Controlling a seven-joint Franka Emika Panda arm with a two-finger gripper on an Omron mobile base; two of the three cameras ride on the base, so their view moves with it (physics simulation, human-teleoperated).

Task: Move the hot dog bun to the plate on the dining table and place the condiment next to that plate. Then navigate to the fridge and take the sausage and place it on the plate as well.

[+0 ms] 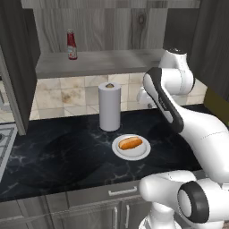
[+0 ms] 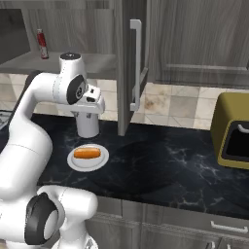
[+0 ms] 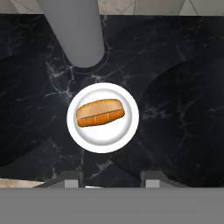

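Below the gripper (image 3: 109, 177) a bun (image 3: 100, 112) lies on a white plate (image 3: 124, 133). The jaws stand apart, empty. Beyond the plate stands a paper roll (image 3: 74, 30).

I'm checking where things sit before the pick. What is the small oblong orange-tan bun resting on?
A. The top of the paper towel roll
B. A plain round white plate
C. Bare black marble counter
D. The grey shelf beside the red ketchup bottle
B: the small oblong orange-tan bun lies in the middle of the plain round white plate, which sits on the black marble counter in front of the upright white paper towel roll.
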